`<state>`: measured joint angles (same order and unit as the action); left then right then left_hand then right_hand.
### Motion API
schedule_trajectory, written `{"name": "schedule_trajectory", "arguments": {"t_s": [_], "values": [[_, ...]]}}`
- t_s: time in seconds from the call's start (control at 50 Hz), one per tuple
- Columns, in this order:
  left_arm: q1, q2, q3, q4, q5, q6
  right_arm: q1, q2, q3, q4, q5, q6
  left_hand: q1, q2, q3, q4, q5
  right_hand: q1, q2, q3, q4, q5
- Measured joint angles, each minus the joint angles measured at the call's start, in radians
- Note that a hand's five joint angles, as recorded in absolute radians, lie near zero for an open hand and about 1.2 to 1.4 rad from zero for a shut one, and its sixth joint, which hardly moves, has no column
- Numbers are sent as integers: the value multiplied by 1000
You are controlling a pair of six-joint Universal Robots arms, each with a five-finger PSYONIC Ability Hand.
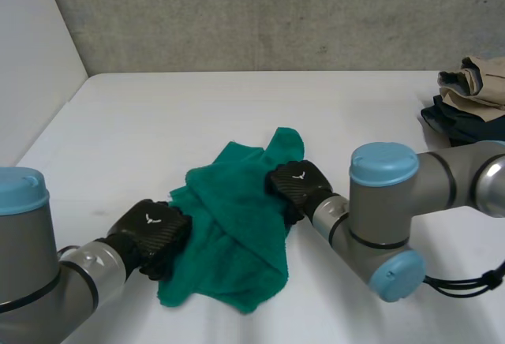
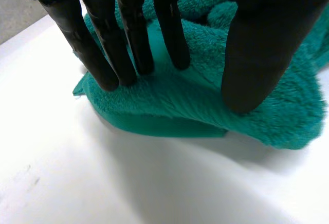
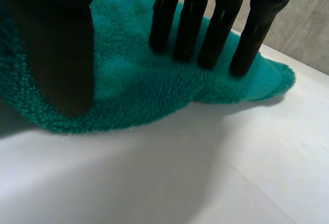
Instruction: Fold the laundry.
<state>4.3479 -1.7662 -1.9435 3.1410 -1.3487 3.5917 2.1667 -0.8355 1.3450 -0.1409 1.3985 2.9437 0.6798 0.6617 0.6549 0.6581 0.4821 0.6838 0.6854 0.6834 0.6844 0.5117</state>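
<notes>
A crumpled green towel [image 1: 237, 237] lies on the white table [image 1: 181, 123], near its front. My left hand [image 1: 154, 235] rests on the towel's left edge. In the left wrist view its fingers [image 2: 128, 44] are straight, tips pressing the towel [image 2: 200, 106] near a corner, and the thumb [image 2: 262, 49] sits on the cloth a little apart. My right hand [image 1: 298, 186] lies on the towel's upper right edge. Its straight fingers [image 3: 205, 29] and thumb [image 3: 56, 49] press down on the towel [image 3: 139, 85], with a low ridge of cloth between them.
A pile of beige and dark clothes [image 1: 472, 95] sits at the table's far right edge. A grey wall runs along the back and a white wall along the left. Bare table lies behind and to the left of the towel.
</notes>
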Motion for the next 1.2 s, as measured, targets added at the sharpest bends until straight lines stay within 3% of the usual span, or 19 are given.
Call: {"name": "schedule_trajectory", "arguments": {"t_s": [0.02,0.06,0.26,0.42,0.46,0.54,0.64,0.72,0.96,1.2], "values": [[-1,-9,2,13,1,4,5,13,-12,-7,6,4,298,285,288,268,266,180,187,159,159,157],[-3,-25,9,40,3,8,12,32,-32,-23,19,10,498,492,491,488,484,411,436,421,422,410],[-19,-29,63,96,14,-24,-29,-18,-43,-50,138,10,498,533,532,536,508,429,494,501,510,474],[-4,132,86,74,26,-134,-126,-231,-25,4,100,-75,498,533,532,536,508,429,494,502,511,474],[2,165,86,71,31,-162,-147,-283,-42,24,61,-96,462,484,497,499,482,429,494,502,511,474],[-5,189,68,44,56,-204,-157,-301,-78,58,13,-104,-98,-32,-13,-21,-17,429,495,502,512,478],[-60,135,26,-14,78,-190,-141,-267,-93,99,1,-102,-200,-179,-172,-188,-188,429,494,502,512,483],[-100,74,-1,-14,80,-146,-131,-248,-83,113,8,-102,-206,-193,-188,-204,-210,429,494,502,513,483],[-216,-139,65,185,77,-73,-149,-252,7,90,17,-105,-206,-193,-187,-204,-206,429,494,502,513,483],[-310,-300,222,205,28,-48,-170,-257,81,60,13,-103,-203,-163,-156,-151,-149,429,495,502,513,483]]}}
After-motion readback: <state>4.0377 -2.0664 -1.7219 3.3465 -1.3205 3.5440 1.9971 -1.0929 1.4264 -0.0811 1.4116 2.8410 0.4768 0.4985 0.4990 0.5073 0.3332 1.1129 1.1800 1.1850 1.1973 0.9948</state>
